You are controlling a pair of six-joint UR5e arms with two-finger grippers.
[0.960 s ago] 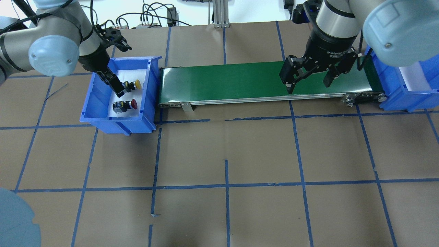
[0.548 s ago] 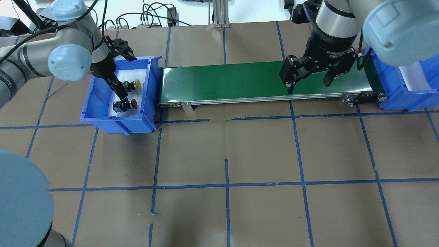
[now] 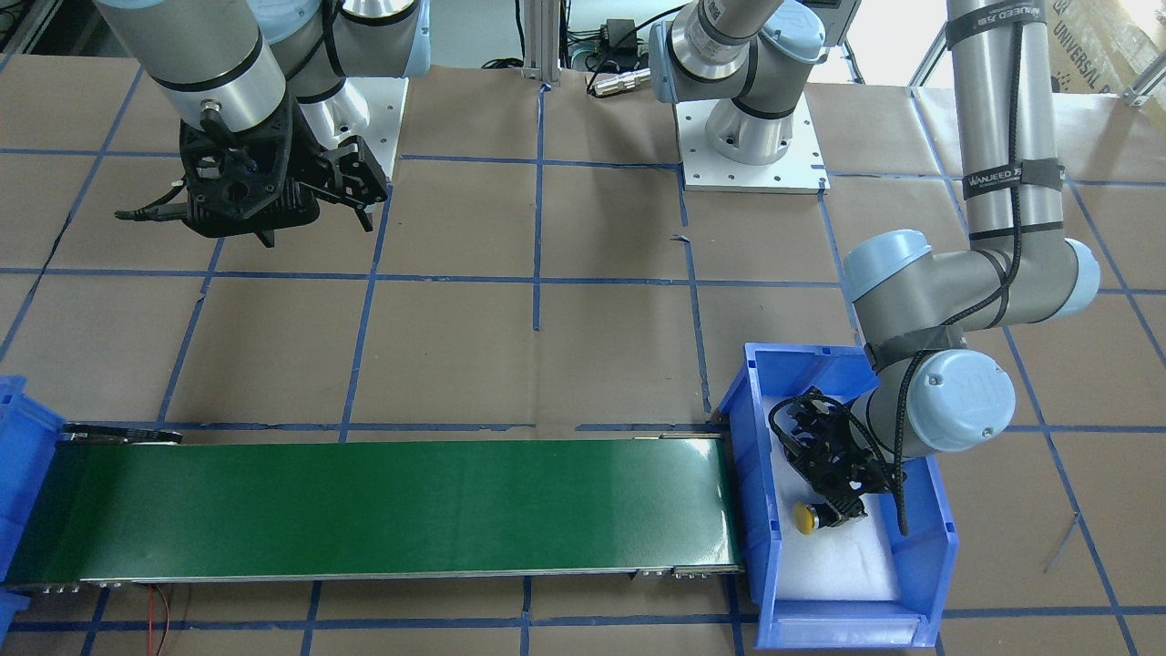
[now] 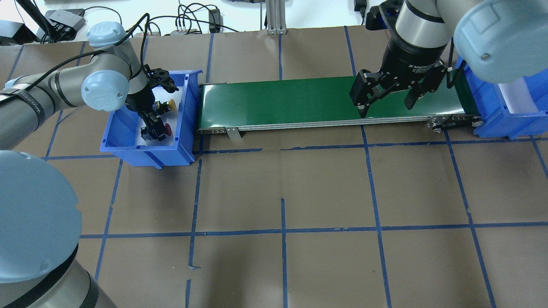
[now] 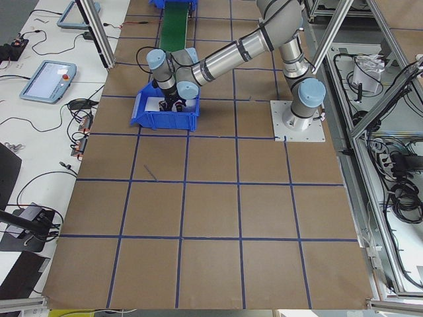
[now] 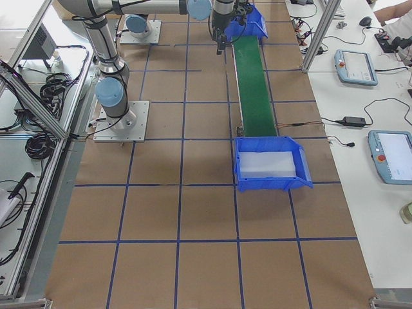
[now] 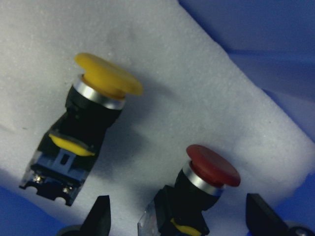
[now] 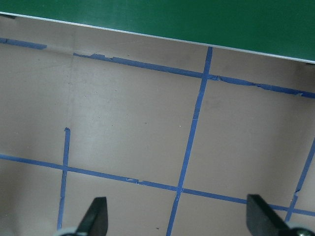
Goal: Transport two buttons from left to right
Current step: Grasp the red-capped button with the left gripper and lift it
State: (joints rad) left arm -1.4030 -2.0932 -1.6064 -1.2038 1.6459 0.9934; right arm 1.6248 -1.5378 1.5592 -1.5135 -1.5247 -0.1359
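— Around the left gripper (image 7: 178, 211), what crowds it?
— Blue walls of the left bin (image 4: 145, 156) on every side. The gripper hangs down inside it, over the white foam pad (image 7: 206, 83) that lines the floor. Just past the bin's wall starts the green conveyor belt (image 4: 278, 100), which runs to a second blue bin (image 4: 505, 122) at its other end. Brown paper with blue tape lines covers the table (image 4: 282, 188).
— Anything between the fingers and the buttons?
— Nothing lies over them. The yellow button (image 7: 108, 83) lies just beside the red button (image 7: 212, 167), outside one fingertip, with its terminal end close to that finger.
— And the red one?
— Its body sits in the gap between the two fingers (image 7: 101, 216). They are spread wide, foam shows on both sides, and they grip nothing.
— How do they look?
— Both lie on their sides on the foam, roughly parallel, caps pointing the same way. Each has a round mushroom cap, a silver collar and a black body. The yellow one ends in a blue block with metal terminals.
— The right gripper (image 4: 385, 107)?
— Spread apart and empty, hanging above the bare table on the robot's side of the belt near the second bin, well apart from both buttons.
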